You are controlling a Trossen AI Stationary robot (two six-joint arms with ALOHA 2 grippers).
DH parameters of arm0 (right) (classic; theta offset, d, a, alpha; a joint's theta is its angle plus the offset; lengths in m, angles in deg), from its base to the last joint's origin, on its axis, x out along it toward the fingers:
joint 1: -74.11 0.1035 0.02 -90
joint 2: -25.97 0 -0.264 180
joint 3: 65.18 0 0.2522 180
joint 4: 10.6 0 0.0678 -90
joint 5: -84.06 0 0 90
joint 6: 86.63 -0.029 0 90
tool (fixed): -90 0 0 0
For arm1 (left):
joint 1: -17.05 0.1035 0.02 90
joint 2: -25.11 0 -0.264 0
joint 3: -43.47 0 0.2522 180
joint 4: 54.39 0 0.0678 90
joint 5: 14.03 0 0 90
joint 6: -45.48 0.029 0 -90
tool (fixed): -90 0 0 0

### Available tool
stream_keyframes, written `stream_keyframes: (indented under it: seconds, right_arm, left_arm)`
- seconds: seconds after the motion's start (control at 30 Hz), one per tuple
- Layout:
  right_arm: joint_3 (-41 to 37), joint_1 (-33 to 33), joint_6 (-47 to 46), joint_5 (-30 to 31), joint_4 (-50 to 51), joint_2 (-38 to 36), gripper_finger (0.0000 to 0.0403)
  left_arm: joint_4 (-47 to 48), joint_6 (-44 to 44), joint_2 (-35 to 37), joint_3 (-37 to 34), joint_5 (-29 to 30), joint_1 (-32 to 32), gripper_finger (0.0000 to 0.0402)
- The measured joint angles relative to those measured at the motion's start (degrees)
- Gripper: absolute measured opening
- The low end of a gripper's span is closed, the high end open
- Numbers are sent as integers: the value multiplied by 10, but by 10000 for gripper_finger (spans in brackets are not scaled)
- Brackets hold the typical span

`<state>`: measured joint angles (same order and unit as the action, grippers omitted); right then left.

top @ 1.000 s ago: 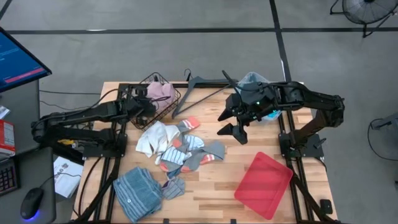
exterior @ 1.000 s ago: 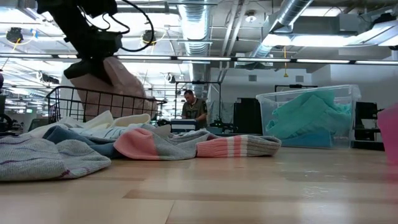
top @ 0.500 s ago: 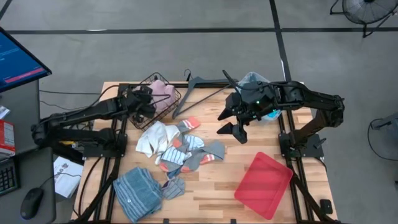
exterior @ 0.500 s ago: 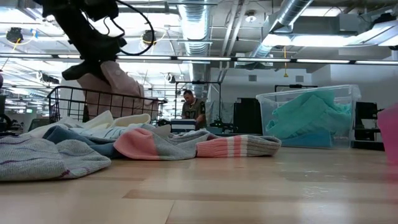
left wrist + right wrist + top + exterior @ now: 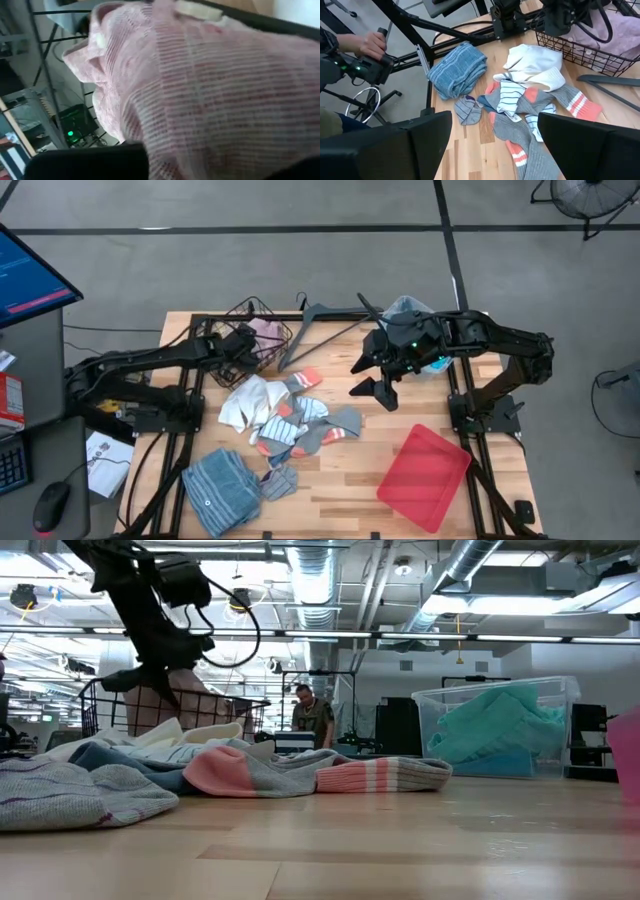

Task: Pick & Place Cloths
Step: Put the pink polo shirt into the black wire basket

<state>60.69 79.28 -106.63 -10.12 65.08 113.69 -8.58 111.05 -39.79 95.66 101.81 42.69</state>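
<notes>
Pink checked cloth point(image 5: 210, 95) fills the middle and right of the left wrist view, partly hiding that gripper's fingers, so the pictures do not settle whether the left gripper point(image 5: 243, 346) grips the cloth or merely rests against it. From above, this gripper sits over the black wire basket point(image 5: 283, 332) at the table's far edge, with the pink cloth lying inside the basket. In the low view the arm covers much of the garment. The right gripper point(image 5: 372, 386) hangs with its fingers spread wide and nothing between them, above bare wood just right of the sock pile point(image 5: 300, 420). A folded blue-grey striped cloth point(image 5: 222, 488) lies at the near left. The clear bin of turquoise cloths point(image 5: 495, 728) is mostly hidden under the right arm from above.
</notes>
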Motion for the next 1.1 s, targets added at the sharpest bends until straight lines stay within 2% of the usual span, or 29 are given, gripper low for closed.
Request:
stream_keyframes:
  seconds: [0.17, 0.37, 0.53, 0.73, 0.83, 0.93, 1.1]
  right_arm:
    - [0, 0, 1, 0, 11, 0, 291]
    - [0, 0, 11, -2, 11, 0, 291]
    - [0, 0, 23, -3, 11, 0, 291]
    - [0, 0, 26, -3, 11, 0, 291]
    - [0, 0, 26, -3, 11, 0, 291]
    - [0, 0, 26, -3, 11, 0, 291]
    - [0, 0, 26, -4, 11, 0, 291]
  left_arm:
    - [0, -3, 2, 0, -1, 0, 52]
    - [2, -51, 43, -1, -20, 0, 66]
    - [2, -54, 76, -1, -22, 0, 117]
    - [0, -55, 100, -1, -17, 0, 195]
    - [-1, -63, 102, -1, 4, 0, 222]
    - [1, -92, 102, 0, 13, 0, 230]
    - [0, -193, 113, 14, 11, 0, 223]
